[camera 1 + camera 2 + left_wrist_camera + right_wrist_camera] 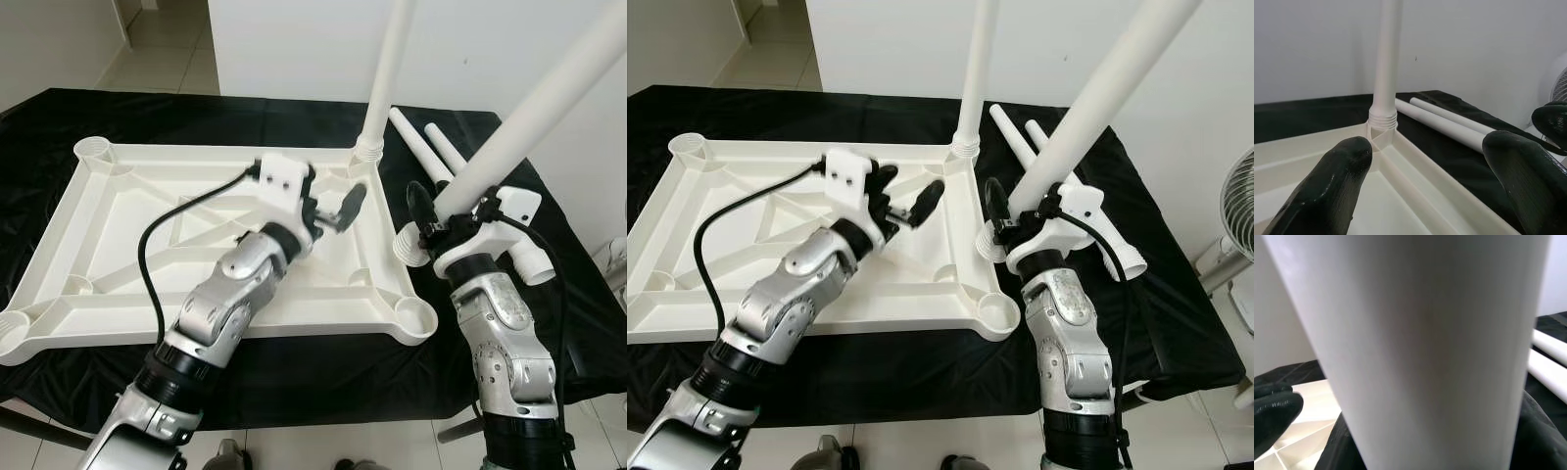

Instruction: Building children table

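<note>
The white plastic tabletop (127, 196) lies upside down on a black cloth. One white leg (387, 69) stands upright, screwed into its far right corner socket (1383, 129). My right gripper (451, 211) is shut on a second white leg (529, 108), holding it tilted, with its threaded end (407, 245) just above the tabletop's right rim. The near right corner socket (416, 315) is bare. My left gripper (333, 201) hovers open over the tabletop, a little short of the upright leg, with nothing between its fingers (1327, 191).
Two more white legs (431, 147) lie side by side on the black cloth (323, 382) behind the right arm. A fan (1234, 206) stands off the table's right side. The table's front edge runs close below both arms.
</note>
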Motion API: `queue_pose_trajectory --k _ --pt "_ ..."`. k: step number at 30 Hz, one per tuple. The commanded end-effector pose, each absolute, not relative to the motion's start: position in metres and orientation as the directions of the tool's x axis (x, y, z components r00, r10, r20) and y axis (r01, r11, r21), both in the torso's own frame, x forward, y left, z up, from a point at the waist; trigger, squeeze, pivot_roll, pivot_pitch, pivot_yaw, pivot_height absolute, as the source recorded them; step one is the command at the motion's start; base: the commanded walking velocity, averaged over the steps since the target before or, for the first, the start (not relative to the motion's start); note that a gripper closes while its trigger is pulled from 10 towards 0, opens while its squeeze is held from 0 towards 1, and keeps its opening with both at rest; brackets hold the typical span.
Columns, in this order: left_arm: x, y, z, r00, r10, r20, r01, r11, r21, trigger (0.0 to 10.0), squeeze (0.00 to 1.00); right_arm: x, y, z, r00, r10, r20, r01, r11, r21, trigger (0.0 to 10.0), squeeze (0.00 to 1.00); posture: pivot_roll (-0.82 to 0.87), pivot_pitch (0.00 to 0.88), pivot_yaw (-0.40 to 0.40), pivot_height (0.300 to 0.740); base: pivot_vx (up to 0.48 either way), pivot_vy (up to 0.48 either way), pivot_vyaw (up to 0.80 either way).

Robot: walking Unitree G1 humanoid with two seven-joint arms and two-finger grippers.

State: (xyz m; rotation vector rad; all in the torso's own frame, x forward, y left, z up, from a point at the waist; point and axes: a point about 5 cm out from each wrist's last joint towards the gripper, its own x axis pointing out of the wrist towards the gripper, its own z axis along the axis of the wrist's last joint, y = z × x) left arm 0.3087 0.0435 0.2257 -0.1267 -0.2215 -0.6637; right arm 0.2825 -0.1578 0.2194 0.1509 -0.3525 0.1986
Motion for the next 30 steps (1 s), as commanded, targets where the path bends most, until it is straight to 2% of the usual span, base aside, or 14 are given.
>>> queue_pose_trajectory --k 1,8,17,19,23,30 --pt "0.291 0.038 0.217 0.593 -0.766 0.249 0.781 0.622 0.053 10.0 0.0 0.272 -0.158 0.219 0.907 0.135 0.398 -0.193 0.975 0.109 10.0 0.0 -0.02 0.112 0.0 0.74 0.0 0.0 0.0" --pt "0.276 0.054 0.201 0.587 -0.773 0.238 0.791 0.611 0.035 10.0 0.0 0.255 -0.156 0.213 0.906 0.084 0.414 -0.139 0.985 0.103 10.0 0.0 -0.01 0.123 0.003 0.74 0.0 0.0 0.0" --pt "0.265 0.061 0.189 0.545 -0.814 0.199 0.814 0.571 0.105 10.0 0.0 0.245 -0.151 0.204 0.915 0.09 0.394 -0.13 0.989 0.075 10.0 0.0 -0.01 0.129 0.001 0.74 0.0 0.0 0.0" --pt "0.259 0.065 0.187 0.505 -0.842 0.188 0.838 0.531 0.126 10.0 0.0 0.242 -0.151 0.202 0.92 0.084 0.383 -0.122 0.99 0.076 10.0 0.0 -0.01 0.136 -0.007 0.74 0.0 0.0 0.0" --pt "0.255 0.067 0.187 0.485 -0.854 0.188 0.846 0.513 0.144 10.0 0.0 0.241 -0.151 0.201 0.92 0.08 0.383 -0.118 0.99 0.077 10.0 0.0 -0.01 0.136 -0.007 0.74 0.0 0.0 0.0" --pt "0.234 0.077 0.18 0.345 -0.93 0.129 0.903 0.366 0.227 10.0 0.0 0.237 -0.149 0.198 0.924 0.095 0.37 -0.129 0.989 0.067 10.0 0.0 -0.01 0.142 -0.016 0.74 0.0 0.0 0.0"
